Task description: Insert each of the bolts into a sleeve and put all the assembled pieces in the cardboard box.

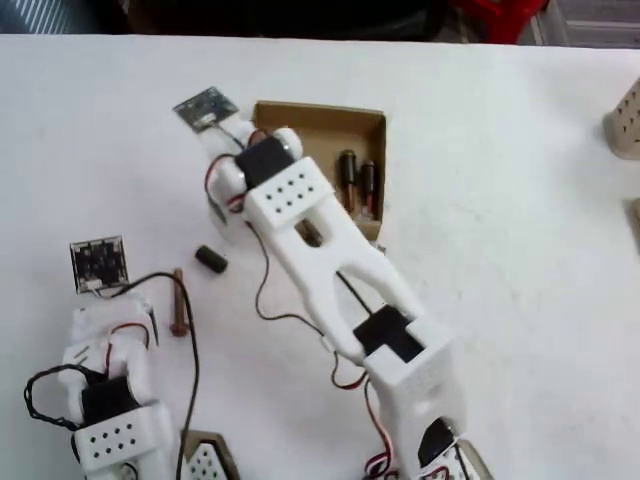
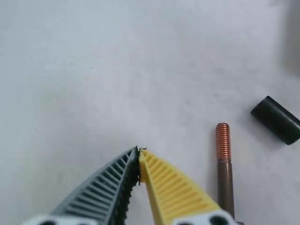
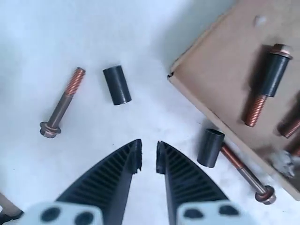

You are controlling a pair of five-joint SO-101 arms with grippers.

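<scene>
Roughly, the task is judged a little over halfway done. On the white table [image 1: 520, 250], the right arm is stretched to the far side, and the right gripper [image 3: 147, 157] is held over the table just left of the cardboard box [image 1: 335, 130], narrowly parted and empty. The left gripper [image 2: 139, 161] is kept at the near left, tips closed together with nothing between them. At least two assembled pieces [image 1: 347, 180] are seen lying inside the box. A loose bolt [image 3: 211, 147] and a loose sleeve lie side by side on the table just outside the box wall and are yet to be joined and placed. Another loose bolt [image 1: 178, 300] and another loose sleeve [image 1: 210, 260], near each other but apart, are also left to be joined and boxed.
</scene>
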